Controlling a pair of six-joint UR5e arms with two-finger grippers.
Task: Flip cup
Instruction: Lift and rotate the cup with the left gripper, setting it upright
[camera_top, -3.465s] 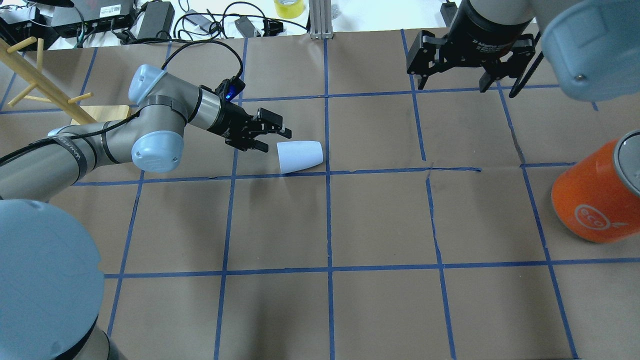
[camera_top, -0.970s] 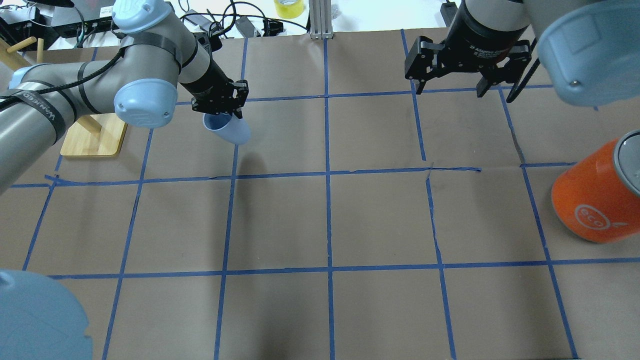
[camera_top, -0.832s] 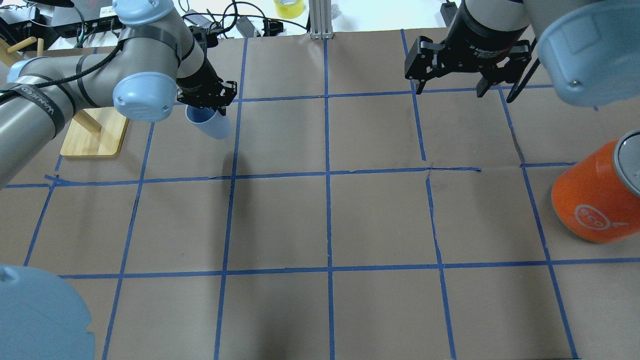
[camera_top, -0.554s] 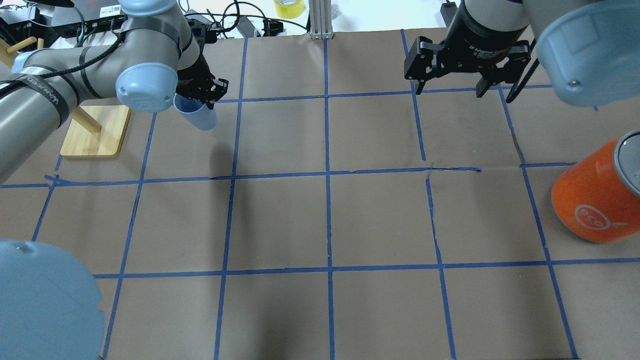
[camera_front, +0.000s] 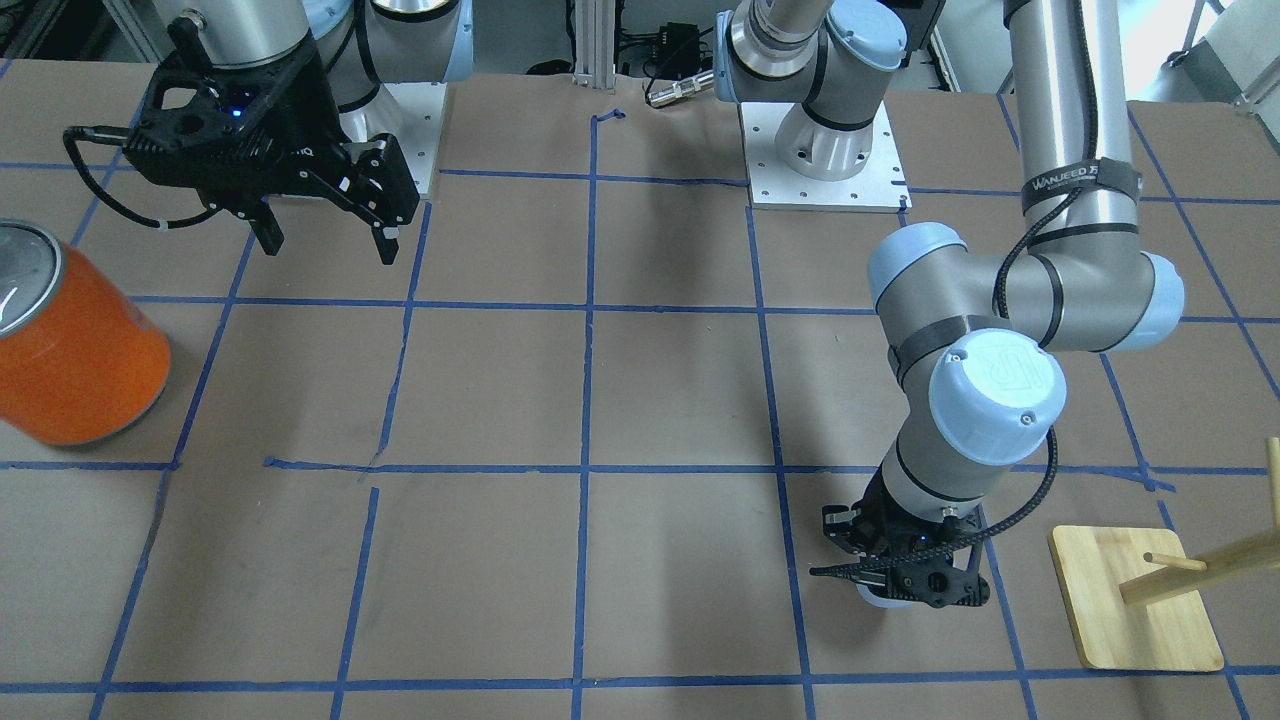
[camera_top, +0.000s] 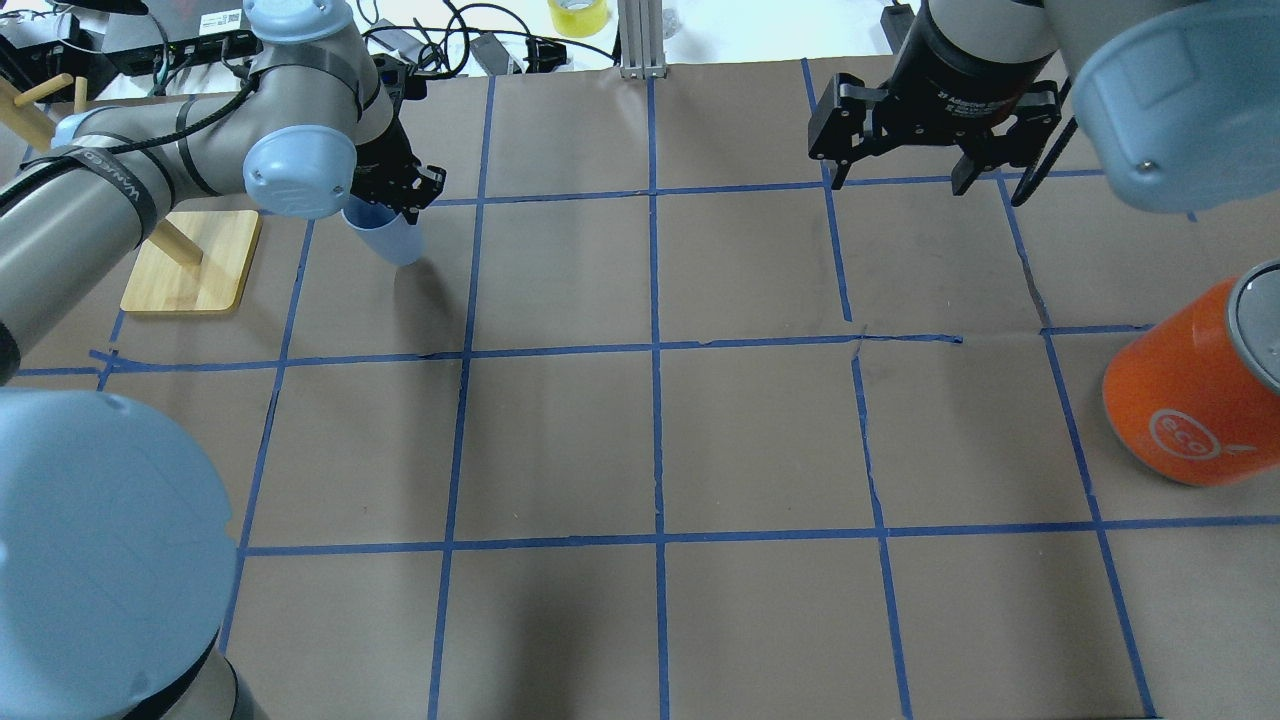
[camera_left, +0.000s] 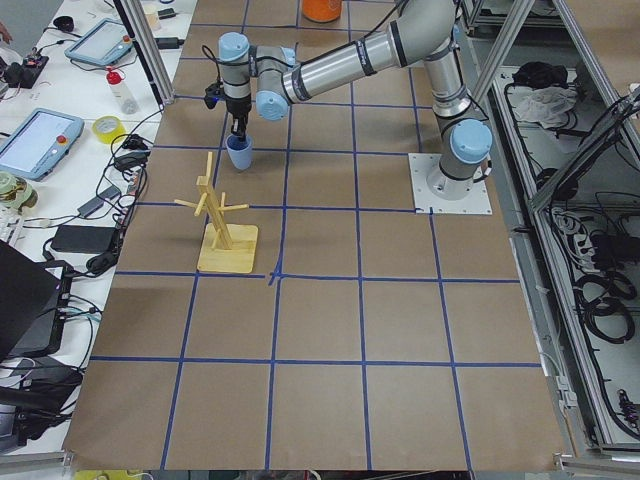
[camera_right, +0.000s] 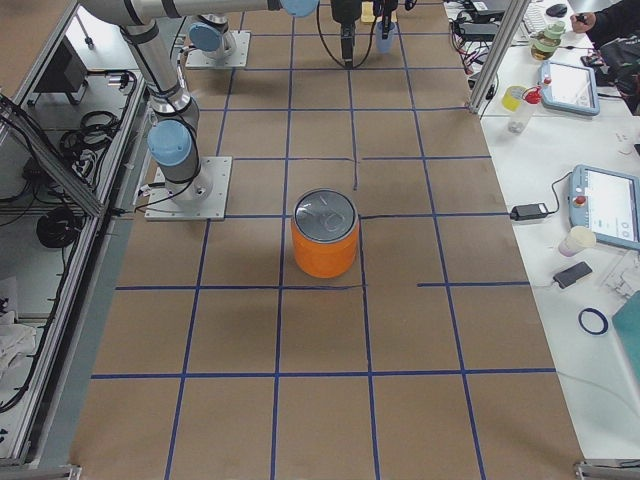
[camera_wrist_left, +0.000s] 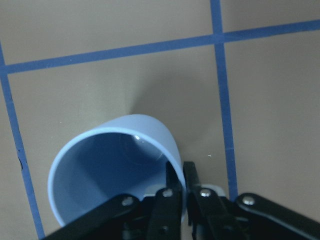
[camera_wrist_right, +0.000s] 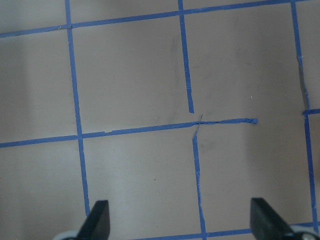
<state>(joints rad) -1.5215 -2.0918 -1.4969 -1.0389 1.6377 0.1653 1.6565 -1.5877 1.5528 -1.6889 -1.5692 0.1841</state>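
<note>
Overhead exterior view shows you, at upper left, the left gripper (camera_top: 388, 205) clamped on the rim of the mouth-up cup (camera_top: 385, 238), and at upper right the right gripper (camera_top: 900, 180) with fingers apart.

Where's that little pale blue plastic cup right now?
In the overhead view, the small pale-blue plastic cup is mouth-up at far left, its rim pinched by the left gripper, just right of the wooden peg rack's square base.
</note>
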